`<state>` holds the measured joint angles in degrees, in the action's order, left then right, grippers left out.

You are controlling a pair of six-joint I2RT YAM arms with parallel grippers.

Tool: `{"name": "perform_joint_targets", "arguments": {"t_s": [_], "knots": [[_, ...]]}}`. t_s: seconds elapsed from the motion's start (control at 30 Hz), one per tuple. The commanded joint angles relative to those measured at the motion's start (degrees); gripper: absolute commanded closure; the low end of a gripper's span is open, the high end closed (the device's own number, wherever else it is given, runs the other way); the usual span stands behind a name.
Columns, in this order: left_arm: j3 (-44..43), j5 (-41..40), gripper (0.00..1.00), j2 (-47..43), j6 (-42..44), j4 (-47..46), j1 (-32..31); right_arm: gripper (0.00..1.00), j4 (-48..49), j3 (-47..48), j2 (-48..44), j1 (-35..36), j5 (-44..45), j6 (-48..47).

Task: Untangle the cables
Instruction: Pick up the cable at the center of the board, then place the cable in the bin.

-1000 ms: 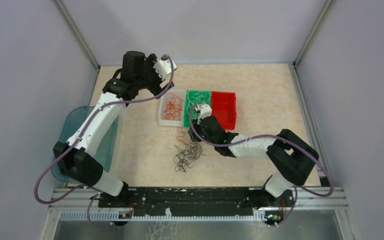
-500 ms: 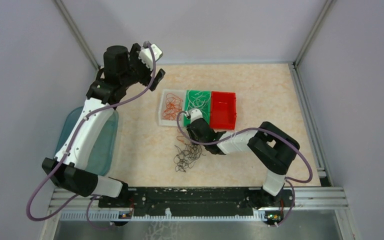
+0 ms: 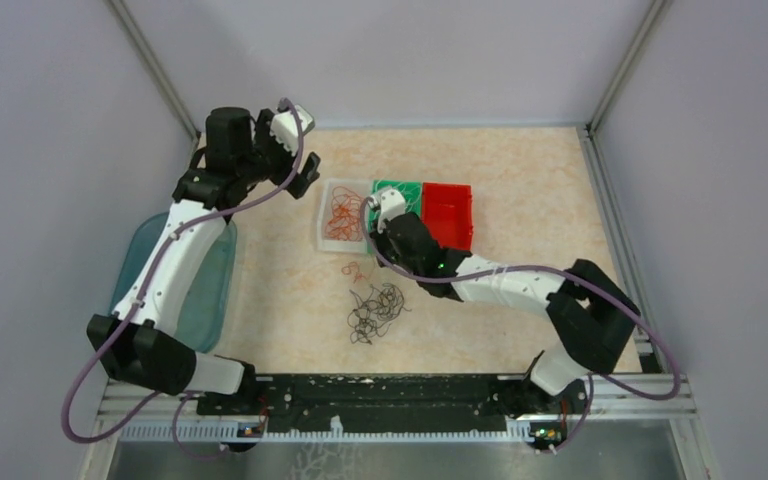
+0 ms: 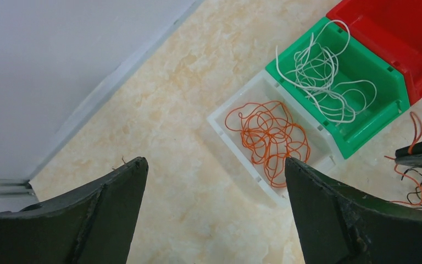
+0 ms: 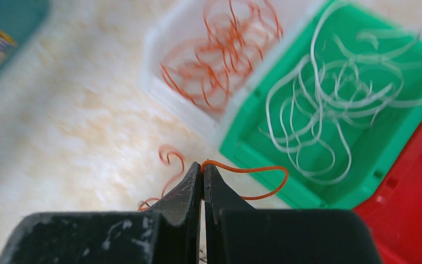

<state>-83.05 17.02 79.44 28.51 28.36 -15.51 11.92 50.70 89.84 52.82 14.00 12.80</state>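
My right gripper (image 5: 203, 166) is shut on an orange cable (image 5: 255, 171) and holds it above the table, beside the green bin's near corner. The cable's loose end hangs below the gripper. A tangle of black cables (image 3: 375, 310) lies on the table's middle. The white bin (image 3: 328, 240) holds orange cables (image 4: 266, 137). The green bin (image 4: 362, 132) holds white cables (image 4: 321, 74). My left gripper (image 4: 214, 165) is open and empty, high above the table, left of the white bin.
A red bin (image 3: 450, 215) stands right of the green one. A teal tub (image 3: 210, 290) sits at the table's left edge under the left arm. Grey walls and metal posts close in the table.
My right gripper has shut on the orange cable and risen with it. My left arm has swung left and back, away from the white bin.
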Motion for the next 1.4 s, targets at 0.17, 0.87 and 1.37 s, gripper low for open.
{"name": "perform_joint_targets", "arguments": {"t_s": [0.17, 0.87, 1.37], "knots": [[5.83, 12.5, 0.01, -4.82, -4.01, -1.49, 7.34, 1.0, 1.52, 12.02, -9.42, 0.48, -7.85, -2.42], [5.35, 7.43, 0.01, -2.65, -13.62, -6.17, 15.17, 1.0, 3.24, 28.11, 4.23, -2.81, -8.62, -16.22], [5.42, 12.74, 0.01, -1.34, -15.43, -5.4, 19.25, 1.0, 10.81, 38.95, 21.44, -6.24, -6.3, -26.12]]}}
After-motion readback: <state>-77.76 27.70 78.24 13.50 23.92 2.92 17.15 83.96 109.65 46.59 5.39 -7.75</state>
